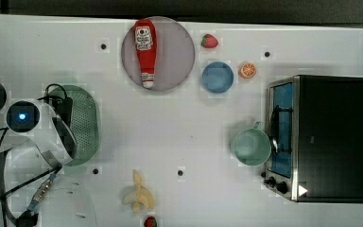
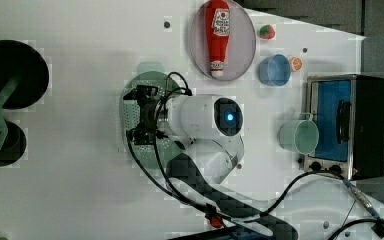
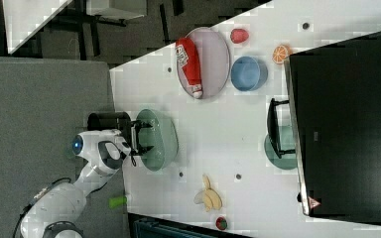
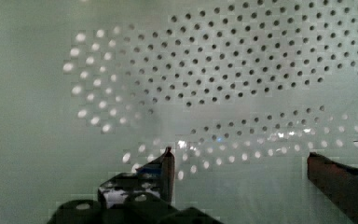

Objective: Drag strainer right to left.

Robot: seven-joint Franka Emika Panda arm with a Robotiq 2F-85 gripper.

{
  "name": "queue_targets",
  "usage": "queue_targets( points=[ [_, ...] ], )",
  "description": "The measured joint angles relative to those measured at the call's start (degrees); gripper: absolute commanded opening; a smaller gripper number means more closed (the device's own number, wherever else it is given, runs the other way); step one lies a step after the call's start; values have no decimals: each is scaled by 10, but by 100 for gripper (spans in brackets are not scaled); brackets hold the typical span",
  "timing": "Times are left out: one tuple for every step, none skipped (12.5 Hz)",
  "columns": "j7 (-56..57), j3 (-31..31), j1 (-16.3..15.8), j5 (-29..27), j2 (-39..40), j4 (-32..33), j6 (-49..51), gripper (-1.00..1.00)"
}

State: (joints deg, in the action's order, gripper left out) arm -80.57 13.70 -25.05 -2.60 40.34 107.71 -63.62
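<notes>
Even, bright overhead light washes the white table point(image 1: 179, 132) nearly shadowless, with blocky compression mottling throughout. At the wrist, the strainer point(image 4: 242, 70) just beyond the gripper point(image 4: 240, 163) blurs softly; small glints sparkle on its holes between the dark, unfocused fingers point(image 4: 165, 168).

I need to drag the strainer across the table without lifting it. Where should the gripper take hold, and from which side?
Probably best from above, hooking the wall: the strainer lies flat and upright, its perforated bowl open to the top, with a flat rim all around. The open gripper sits close above the dotted inside in the wrist view. One finger inside the wall, or the rim pinched between both, should pull it along.
</notes>
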Motion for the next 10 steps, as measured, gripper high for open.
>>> queue_targets(
  points=[
    [0, 0, -2, 0, 2, -3, 8, 100],
    [0, 2, -2, 0, -1, 1, 13, 100],
    [1, 5, -2, -3, -7, 4, 44, 100],
    [2, 10, -2, -2, -14, 5, 78, 100],
    [9, 14, -1, 4, -27, 11, 119, 100],
    [27, 16, -3, 5, -48, 13, 161, 100],
    [53, 14, -6, 6, -73, 13, 195, 100],
    [88, 14, -5, 9, -105, 14, 229, 100],
    [132, 8, -5, 13, -147, 13, 277, 100],
    [176, -1, -6, 11, -195, 12, 325, 100]
  ],
)
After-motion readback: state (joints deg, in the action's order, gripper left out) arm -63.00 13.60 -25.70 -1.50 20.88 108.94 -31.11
